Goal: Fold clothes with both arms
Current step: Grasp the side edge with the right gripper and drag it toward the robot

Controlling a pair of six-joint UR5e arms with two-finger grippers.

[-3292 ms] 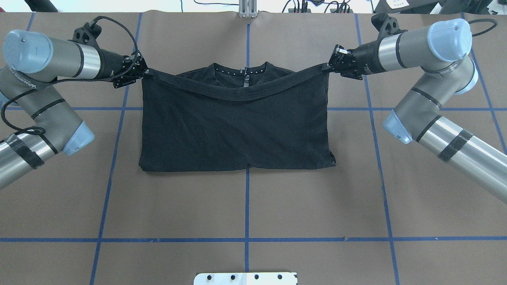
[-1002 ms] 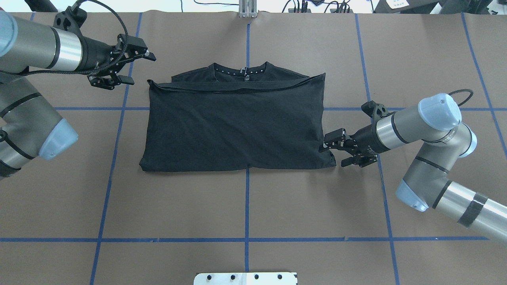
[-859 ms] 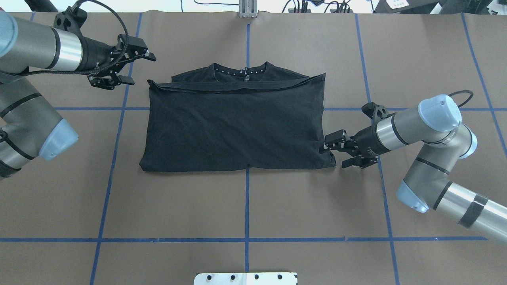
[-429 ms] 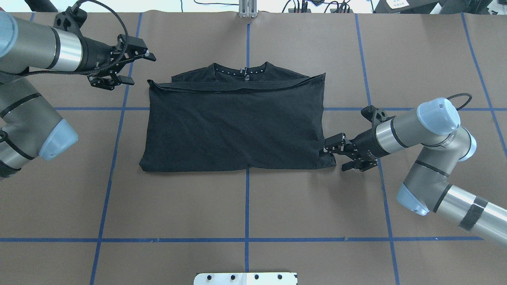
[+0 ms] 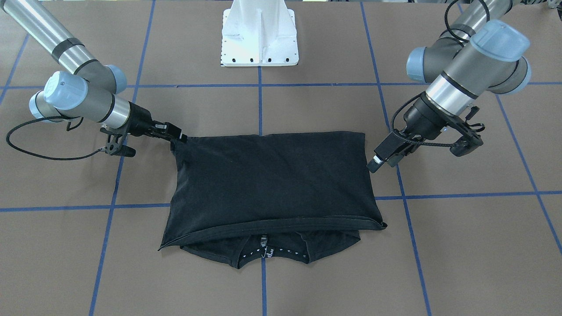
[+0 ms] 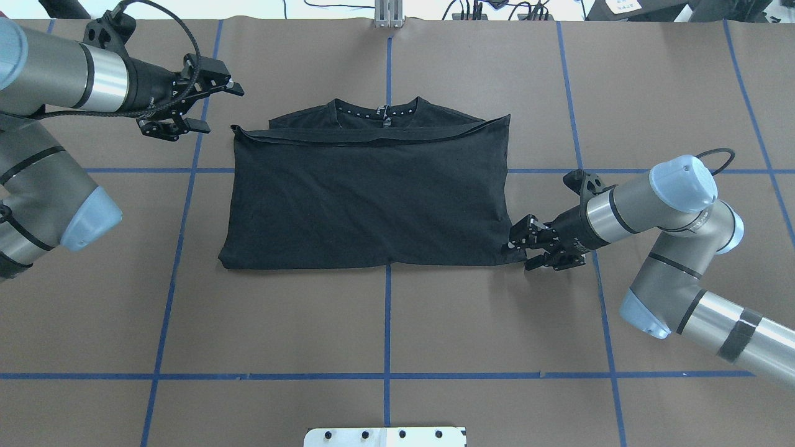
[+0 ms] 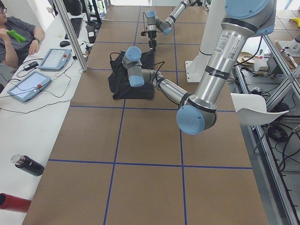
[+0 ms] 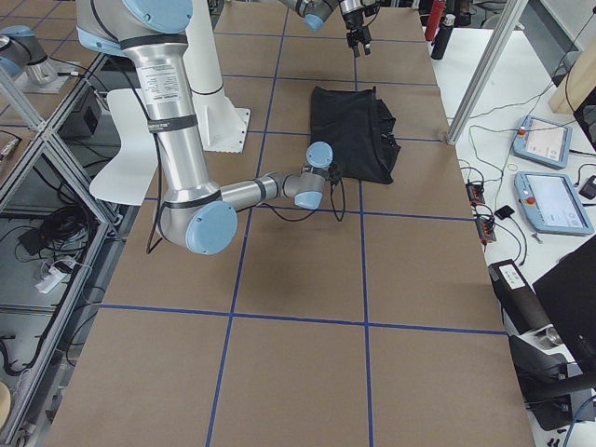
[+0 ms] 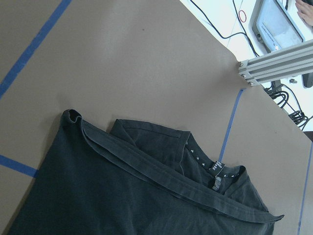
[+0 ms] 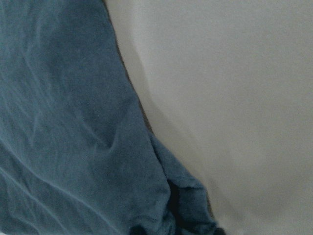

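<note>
Black T-shirt [image 6: 372,198] long axis L-R, collar [image 6: 385,110] away | L hand [image 6: 225,112] spread | R hand [image 6: 519,256] on corner, grip unclear

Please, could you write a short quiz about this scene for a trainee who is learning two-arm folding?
1. True or false: the left gripper is holding the T-shirt.
2. At which part of the T-shirt is the right gripper? A) the far corner on the robot's left B) the near corner on the robot's right C) the middle
3. Fill in: the collar lies on the side ___ from the robot.
Key: 1 false, it is open and apart from the T-shirt; 2 B; 3 far.
</note>
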